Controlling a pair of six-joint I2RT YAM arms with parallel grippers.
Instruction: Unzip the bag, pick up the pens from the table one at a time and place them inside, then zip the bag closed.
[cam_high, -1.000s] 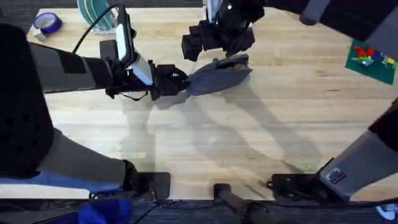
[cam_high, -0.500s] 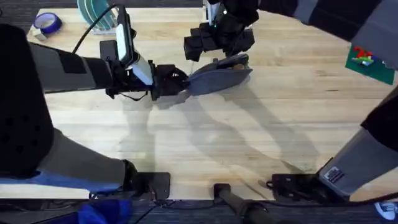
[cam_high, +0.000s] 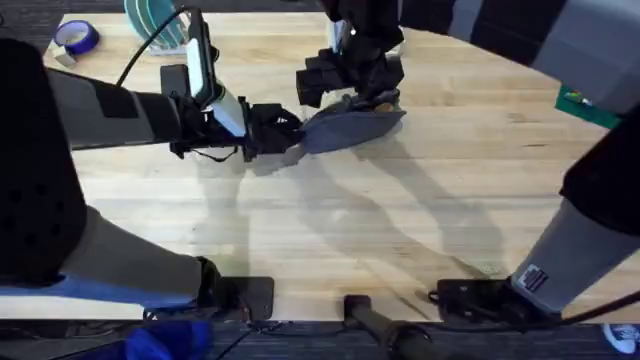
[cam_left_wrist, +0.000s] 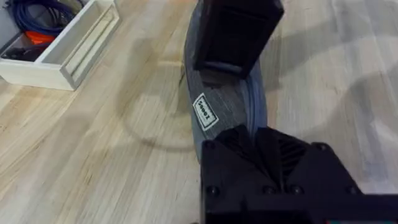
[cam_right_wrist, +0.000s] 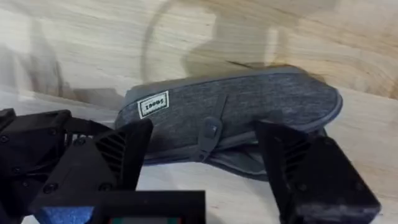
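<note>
Grey-blue fabric, finely woven and soft-looking, makes up the bag (cam_high: 352, 127), an oblong pouch with rounded ends lying on the far middle of the table (cam_high: 330, 230). The table is pale wood in long planks with visible grain. In the right wrist view the bag (cam_right_wrist: 236, 115) shows a small white sewn label with dark lettering near one end, a seam along its long side, and a narrow fabric pull tab hanging across the middle of its side. Something orange-brown inside the bag can be seen.

The left gripper (cam_high: 287, 133), black and blocky, reaches in from the left side and its fingers are clamped on the bag's near left end; in the left wrist view the bag (cam_left_wrist: 227, 106) runs straight out from between those fingers.

The right gripper (cam_high: 362, 92) comes down from the far side over the bag's right half. In its own wrist view its two black ribbed fingers stand spread apart, one on each side of the bag, holding nothing.

A white tray box (cam_left_wrist: 65, 46) with low straight walls sits near the table edge; blue cable and something orange lie coiled inside it. A roll of blue tape (cam_high: 76, 38) rests at the far left corner.
</note>
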